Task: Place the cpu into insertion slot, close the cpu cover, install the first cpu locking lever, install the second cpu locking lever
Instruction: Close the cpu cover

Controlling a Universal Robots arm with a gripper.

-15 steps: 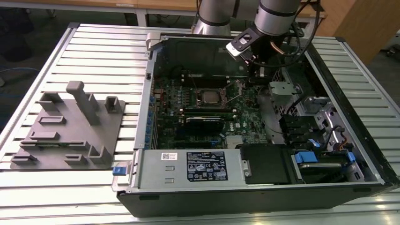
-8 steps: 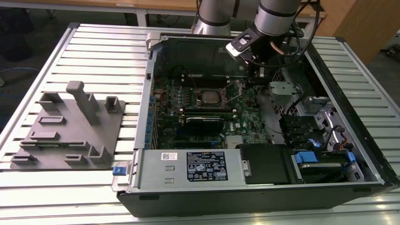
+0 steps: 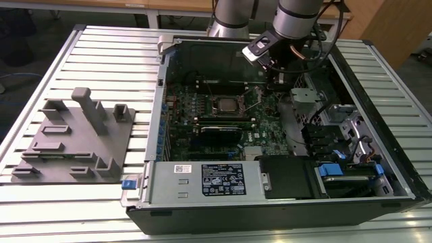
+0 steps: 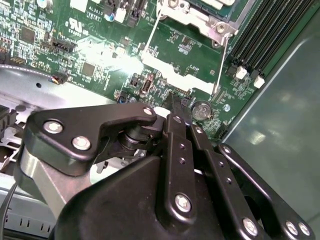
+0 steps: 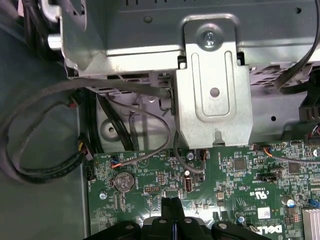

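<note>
In the exterior view the cpu (image 3: 226, 105) lies in the slot (image 3: 216, 109), with the gripper (image 3: 271, 86) hanging off to the exterior view's right of it. The first wrist view shows the fingers (image 5: 168, 212) pressed together on nothing, above the board (image 5: 240, 175) near a coin battery (image 5: 124, 181). The second wrist view catches the cover (image 4: 197, 20) and two thin levers (image 4: 221, 60) slanting off the slot.

Steel bracket (image 5: 215, 85) and cables (image 5: 100, 84) crowd beside the hand (image 5: 172, 204).
</note>
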